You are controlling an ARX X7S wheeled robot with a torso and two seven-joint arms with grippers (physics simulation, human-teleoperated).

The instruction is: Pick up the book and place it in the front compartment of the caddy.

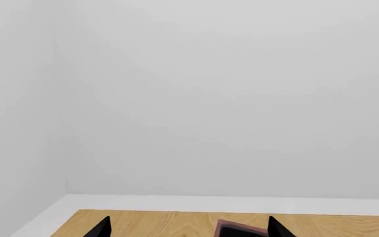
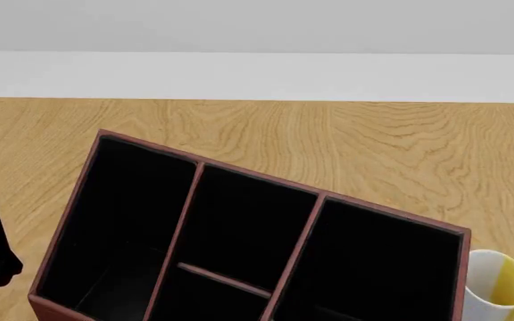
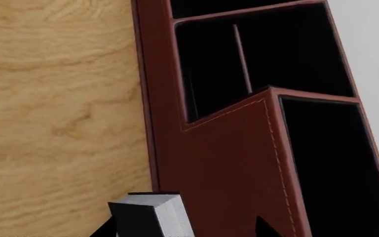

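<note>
With the book (image 3: 151,215) ungripped between its dark fingertips, right gripper (image 3: 183,229) stood open beside the outer wall of the caddy (image 3: 229,163), outside every compartment, above the wooden table (image 3: 57,98). Left gripper (image 1: 188,228) stood spread apart, holding nothing.

Even, bright, diffuse light fills the room with no visible lamp. The wooden table (image 2: 355,144) shows no glare and hardly any cast shadow. The caddy (image 2: 88,194) has flat black insides with no detail. All views are sharp, without blur or edge warping. The wall (image 1: 229,98) is softly shaded.
</note>
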